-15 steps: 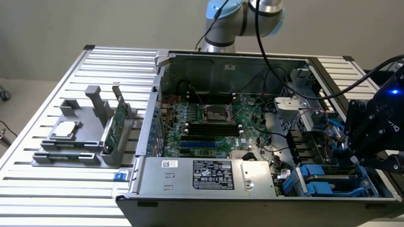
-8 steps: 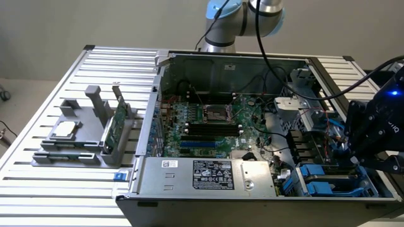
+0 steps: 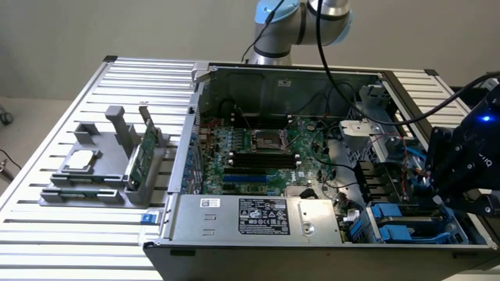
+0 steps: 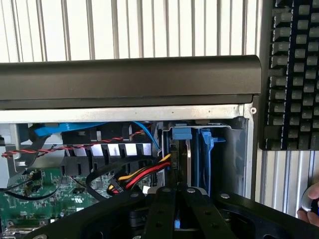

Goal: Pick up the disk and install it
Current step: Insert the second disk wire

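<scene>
Slatted table (image 3: 70, 234) holds case; wrist view adds keyboard (image 4: 291, 74).

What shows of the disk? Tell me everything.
The disk stands on edge in the drive bay at a corner of the computer case: a thin silver-grey metal edge framed by blue plastic. Red, yellow and black wires run beside it. The shut gripper sits right before it; contact cannot be told.
</scene>
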Tool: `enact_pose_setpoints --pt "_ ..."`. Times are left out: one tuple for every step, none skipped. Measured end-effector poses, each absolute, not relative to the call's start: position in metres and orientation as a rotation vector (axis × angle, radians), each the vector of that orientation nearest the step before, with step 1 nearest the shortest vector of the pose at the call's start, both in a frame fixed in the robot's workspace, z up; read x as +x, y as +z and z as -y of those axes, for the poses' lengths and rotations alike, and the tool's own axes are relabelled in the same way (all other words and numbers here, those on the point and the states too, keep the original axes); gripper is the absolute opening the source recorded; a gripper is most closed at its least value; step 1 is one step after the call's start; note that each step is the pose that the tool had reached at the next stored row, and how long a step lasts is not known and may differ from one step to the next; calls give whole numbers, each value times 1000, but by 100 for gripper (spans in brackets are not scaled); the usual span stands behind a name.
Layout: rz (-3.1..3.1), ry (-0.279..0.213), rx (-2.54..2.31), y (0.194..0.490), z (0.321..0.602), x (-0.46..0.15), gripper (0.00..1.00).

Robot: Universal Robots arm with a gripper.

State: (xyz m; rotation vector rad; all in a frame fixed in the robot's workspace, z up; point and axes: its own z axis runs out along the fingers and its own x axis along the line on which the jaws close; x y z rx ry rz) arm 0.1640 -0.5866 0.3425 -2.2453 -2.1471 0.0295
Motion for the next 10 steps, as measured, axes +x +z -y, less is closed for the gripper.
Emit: enact_pose_setpoints --pt "2147 29 -2246 342 587 164 11" --pt "2148 28 -2246 342 587 164 11" --pt "2148 28 -2246 341 587 164 11" --pt "2148 27 -2246 341 587 164 11" --pt "2149 27 -2247 340 587 164 11" --pt "2149 26 -2247 340 587 164 11" --pt "2149 25 -2247 339 587 164 11" --pt "2150 24 -2248 339 587 164 11" --pt "2150 24 -2248 338 587 165 11" --pt "2150 23 -2249 338 587 165 11"
